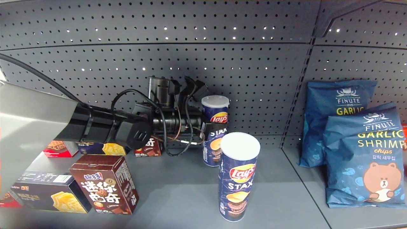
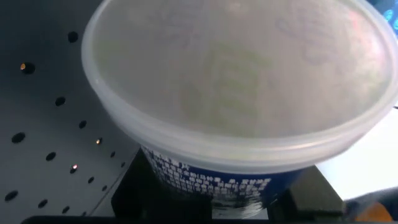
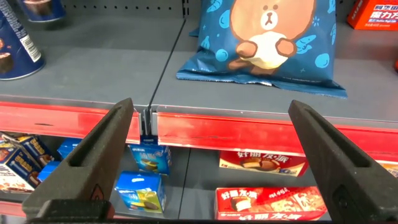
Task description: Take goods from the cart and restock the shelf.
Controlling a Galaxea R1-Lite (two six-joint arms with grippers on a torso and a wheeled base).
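The shelf [image 1: 178, 194], a grey board with a perforated back wall [image 1: 190, 57], carried all the goods. The front can [image 1: 238, 176] stood upright near the board's middle and serves as the mark for the rest.

To the right of the front can, two blue bags leaned in a row. The bear bag [image 1: 365, 162] was forward and the second bag [image 1: 330, 108] was behind it, against the back wall. Both were sealed, so their contents could not be seen.

To the left of the front can, the left arm [image 1: 105, 127] stretched across above the boxes. The brown box [image 1: 105, 183] stood nearest the front can, with the dark box [image 1: 47, 195] farther left. A red box [image 1: 58, 148] lay well behind them.

Just behind the front can, close to the back wall, was the rear can [image 1: 215, 127]. It was upright, dark blue and yellow, and closed with a pale translucent lid [image 2: 236, 74]. Whether its base touched the board could not be told.

The left gripper [image 1: 206, 128] clasped the rear can around its middle. In the left wrist view the dark fingers [image 2: 134, 193] pressed against the can wall below the lid.

The right gripper [image 3: 211, 174] hung before the red rail [image 3: 217, 127] at the shelf's front edge, to the right of the front can. Its fingers [image 3: 87, 168] were spread wide and touched nothing. Beyond them the bear bag lay on the board, and boxed snacks [image 3: 267, 202] sat on the level below.
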